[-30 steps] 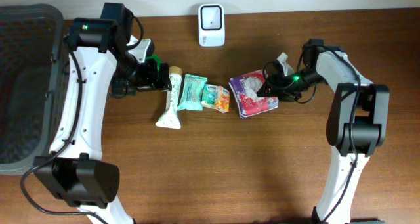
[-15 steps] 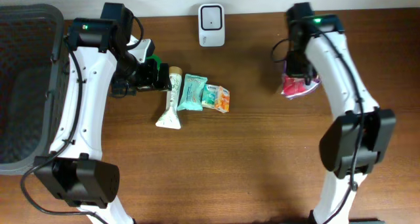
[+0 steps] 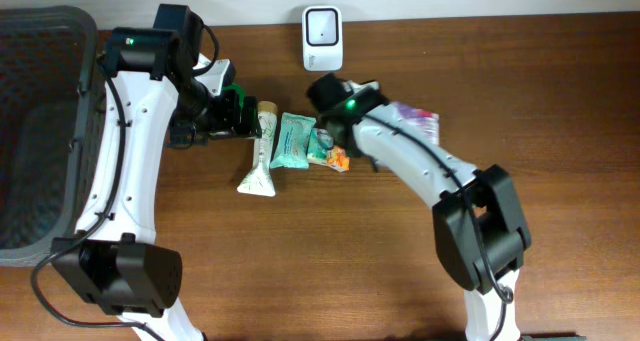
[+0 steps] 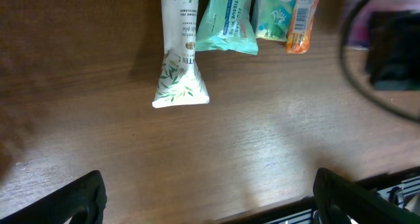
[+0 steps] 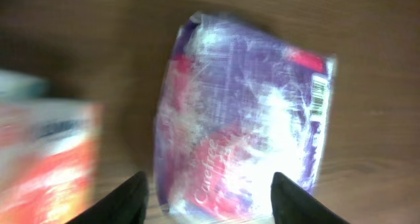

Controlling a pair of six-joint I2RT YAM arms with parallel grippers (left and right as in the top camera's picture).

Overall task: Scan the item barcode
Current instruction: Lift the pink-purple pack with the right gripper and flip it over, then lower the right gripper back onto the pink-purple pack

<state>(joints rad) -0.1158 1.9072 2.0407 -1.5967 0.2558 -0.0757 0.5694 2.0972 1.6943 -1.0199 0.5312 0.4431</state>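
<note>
The purple packet (image 5: 243, 112) lies flat on the bench (image 3: 330, 261), well right of the row of 4 other things and below the white scanner (image 3: 322, 38); its barcode (image 5: 319, 96) shows on 1 edge. The right claw (image 5: 210, 181) hangs over it, fingers apart, gripping nothing. The left claw (image 4: 209, 175) is wide apart and holds nothing, above a white tube (image 4: 180, 46), a teal pack (image 4: 230, 20), a small tissue pack (image 4: 279, 14) and an orange pack (image 4: 300, 23). The dark basket (image 3: 40, 121) at the bench's left end shows bare mesh.
</note>
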